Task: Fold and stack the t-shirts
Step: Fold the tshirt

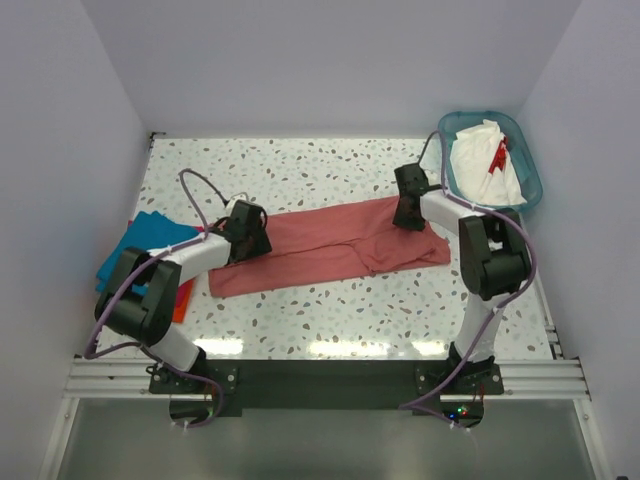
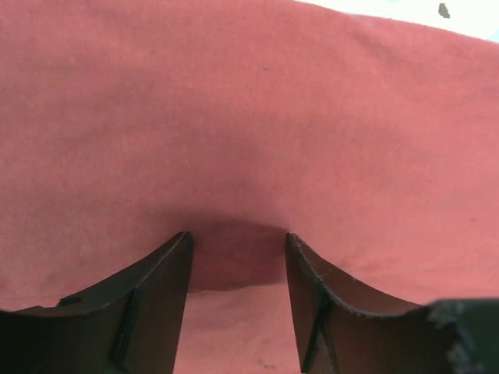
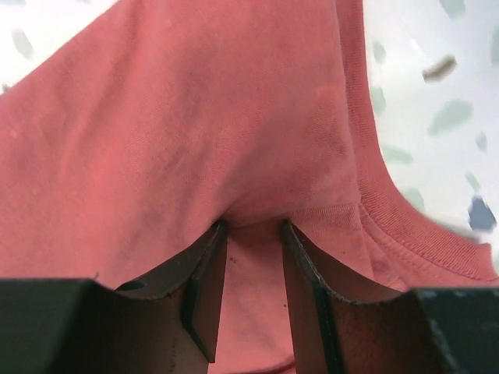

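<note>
Item 1. Salmon-red t-shirt (image 1: 320, 250): lies flat on the bench (image 1: 330, 170) as a long folded band, running from my left claw (image 1: 247, 235) to my right claw (image 1: 410, 208). Each claw sits on one end of it.

Item 2. Left claw (image 2: 236, 238): half open and closing, with the salmon-red t-shirt (image 2: 249, 117) not yet pinched between its fingers (image 2: 156, 304). Red cloth fills nearly all the view ahead of it.

Item 3. Right claw (image 3: 253, 226): narrow, part open over the salmon-red t-shirt (image 3: 195, 132). The cloth's ribbed edge runs just to its right, with bare speckled bench beyond.

Item 4. Teal basket (image 1: 530, 185): stands just beyond and to the outer side of my right claw, at the far right corner of the bench. Contents: one crumpled white t-shirt (image 1: 480, 160) with a red mark.

Item 5. Teal blue t-shirt (image 1: 150, 235): lies outboard of my left claw at the bench's left edge, partly hidden by my arm.

Item 6. Orange t-shirt (image 1: 183, 300): only a sliver shows, nearer than the left claw and mostly covered by the arm.
</note>
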Robot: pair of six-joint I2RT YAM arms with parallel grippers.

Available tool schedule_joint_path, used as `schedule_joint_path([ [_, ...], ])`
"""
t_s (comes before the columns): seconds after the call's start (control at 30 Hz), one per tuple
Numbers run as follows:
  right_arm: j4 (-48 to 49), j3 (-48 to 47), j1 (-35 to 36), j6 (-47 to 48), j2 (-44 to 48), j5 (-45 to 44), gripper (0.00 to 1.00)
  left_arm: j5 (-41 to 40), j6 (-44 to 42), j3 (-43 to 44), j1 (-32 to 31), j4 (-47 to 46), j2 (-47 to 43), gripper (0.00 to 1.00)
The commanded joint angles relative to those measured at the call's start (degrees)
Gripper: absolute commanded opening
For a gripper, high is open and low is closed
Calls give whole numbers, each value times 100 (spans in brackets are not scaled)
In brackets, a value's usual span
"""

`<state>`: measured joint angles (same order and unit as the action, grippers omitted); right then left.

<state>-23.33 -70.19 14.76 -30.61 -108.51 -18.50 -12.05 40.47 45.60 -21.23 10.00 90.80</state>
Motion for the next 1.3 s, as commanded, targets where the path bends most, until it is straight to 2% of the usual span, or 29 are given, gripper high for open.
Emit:
schedule_joint_path([
  [0.0, -119, -721, -105, 134, -503, 101, 39, -465, 92, 107, -100, 318, 201, 54],
  [0.03, -215, -898, -114, 195, -766, 110, 39, -456, 110, 89, -144, 345, 175, 48],
  [0.1, -286, -1537, -176, 266, -1092, 180, 38, -482, 224, 2, -240, 371, 104, 44],
  [0.17, -487, -2136, -193, 424, -1706, 373, 39, -430, 373, -78, -460, 433, -36, 43],
  [0.33, -1041, -4824, -176, 862, -3209, 1128, 41, 219, 1374, -569, -1188, 171, -476, 44],
  [0.43, -1094, -6292, -71, 1161, -4019, 1743, 52, 685, 1850, -693, -1637, -260, -494, 46],
  [0.47, -1095, -6618, -35, 1232, -4177, 1832, 60, 791, 1894, -658, -1725, -392, -476, 47],
  [0.53, -954, -7253, 96, 1503, -4433, 2254, 69, 1160, 1842, -518, -1919, -882, -380, 54],
  [0.57, -910, -7324, 158, 1584, -4416, 2220, 73, 1309, 1755, -448, -1954, -1051, -327, 57],
  [0.6, -849, -7255, 211, 1680, -4233, 2124, 81, 1398, 1528, -221, -1972, -1148, -231, 62],
  [0.7, -603, -6616, 387, 1892, -3697, 1553, 89, 1364, 887, 315, -1972, -1009, -230, 70],
  [0.73, -559, -6386, 378, 1840, -3260, 1203, 91, 1042, 727, 439, -1972, -539, -265, 70],
  [0.8, -584, -5877, 369, 1674, -2880, 737, 91, 471, 298, 799, -1955, -193, -309, 71],
  [0.87, -655, -5673, 369, 1637, -2527, 314, 91, 82, -37, 1054, -1955, 334, -248, 71],
  [1.0, -979, -5461, 334, 1524, -2420, -74, 90, -814, -549, 1617, -1955, 1099, 191, 65],
  [1.03, -1032, -5479, 291, 1488, -2464, -83, 86, -877, -592, 1644, -1955, 1222, 235, 64],
  [1.13, -1025, -5348, 185, 1339, -2552, -75, 85, -904, -724, 1592, -1946, 1241, 315, 62],
  [1.27, -910, -5023, 36, 1163, -2588, -31, 75, -746, -847, 1461, -1946, 1276, 403, 60],
])
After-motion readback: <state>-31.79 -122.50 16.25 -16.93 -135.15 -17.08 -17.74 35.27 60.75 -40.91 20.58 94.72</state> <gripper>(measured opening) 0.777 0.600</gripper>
